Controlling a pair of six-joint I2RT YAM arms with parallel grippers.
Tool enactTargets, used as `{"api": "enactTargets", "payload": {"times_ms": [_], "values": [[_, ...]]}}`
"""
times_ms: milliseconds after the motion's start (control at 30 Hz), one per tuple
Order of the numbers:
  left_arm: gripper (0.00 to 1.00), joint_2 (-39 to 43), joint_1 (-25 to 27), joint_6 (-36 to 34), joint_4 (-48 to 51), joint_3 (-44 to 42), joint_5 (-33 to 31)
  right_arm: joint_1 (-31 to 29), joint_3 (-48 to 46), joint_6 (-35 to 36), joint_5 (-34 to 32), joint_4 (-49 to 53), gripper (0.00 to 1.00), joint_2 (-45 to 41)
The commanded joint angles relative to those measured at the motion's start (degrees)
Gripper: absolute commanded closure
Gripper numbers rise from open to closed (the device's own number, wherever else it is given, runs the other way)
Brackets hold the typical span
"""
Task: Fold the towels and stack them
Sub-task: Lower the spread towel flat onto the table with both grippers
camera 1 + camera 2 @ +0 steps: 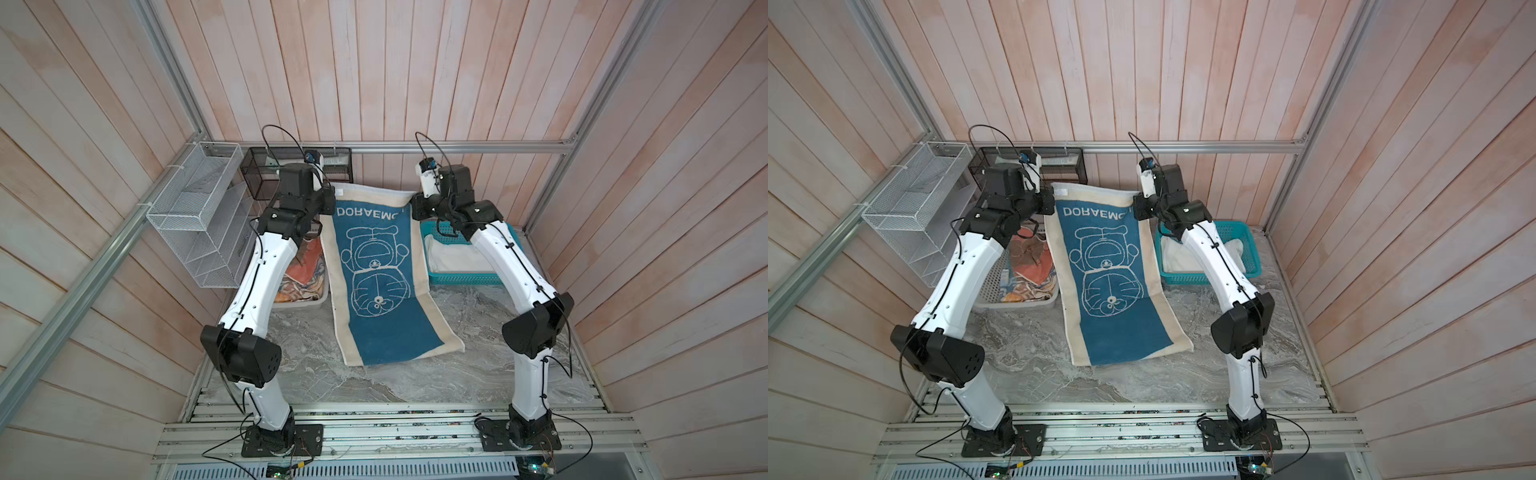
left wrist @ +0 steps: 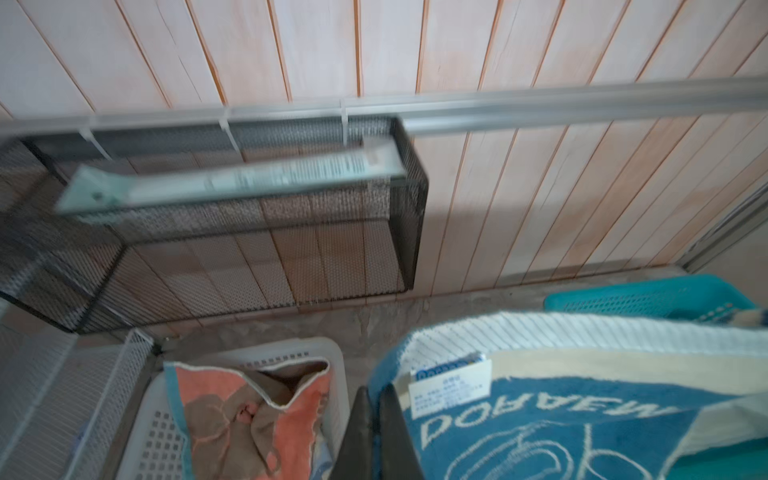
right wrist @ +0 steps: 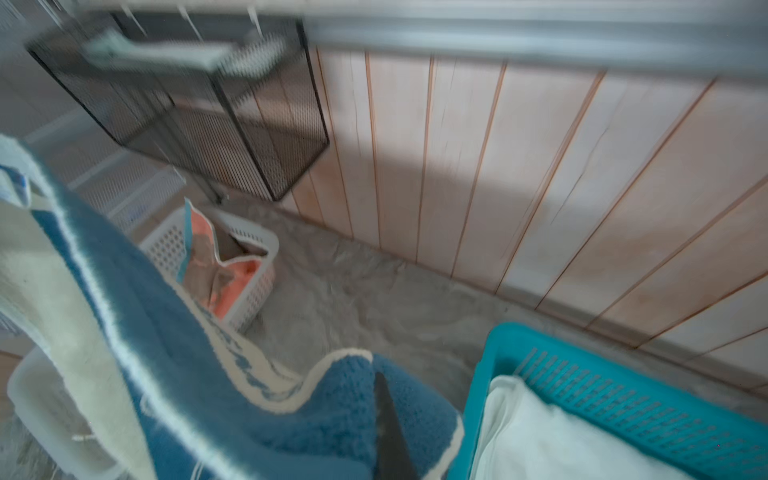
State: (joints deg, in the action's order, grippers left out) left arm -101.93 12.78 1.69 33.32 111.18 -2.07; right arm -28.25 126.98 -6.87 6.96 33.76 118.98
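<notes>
Grey marbled tabletop (image 1: 374, 382) bears the near hem of the blue-cream terry DORAEMON towel (image 1: 386, 291). My left claw (image 1: 331, 194) and right claw (image 1: 414, 203), seemingly clenching its raised corners, should move level and taut.

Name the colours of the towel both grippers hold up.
Doraemon towel: blue middle, cream border, white cartoon outline; clearest in a top view.
</notes>
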Motion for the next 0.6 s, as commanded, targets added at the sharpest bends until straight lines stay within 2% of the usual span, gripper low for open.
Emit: {"api": "enactTargets", "payload": {"times_ms": [0, 200, 300, 567], "values": [[1.0, -0.57, 0.18, 4.52, -7.96, -8.76, 4.07, -0.14, -8.94, -2.72, 3.04, -2.78, 1.0, 1.61], [1.0, -4.81, 0.26, 8.88, -13.75, -18.62, 9.82, 0.59, -17.71, -0.13, -4.37, -5.0, 1.0, 4.88], [1.0, -7.46, 0.88, 10.07, -14.8, -19.39, 11.69, 2.69, -16.4, 1.65, -6.98, -2.96, 1.0, 7.72], [1.0, -10.2, 1.71, 8.89, -15.96, -17.28, 10.62, 7.98, -9.35, 4.62, -8.69, -0.69, 1.0, 11.57]]}}
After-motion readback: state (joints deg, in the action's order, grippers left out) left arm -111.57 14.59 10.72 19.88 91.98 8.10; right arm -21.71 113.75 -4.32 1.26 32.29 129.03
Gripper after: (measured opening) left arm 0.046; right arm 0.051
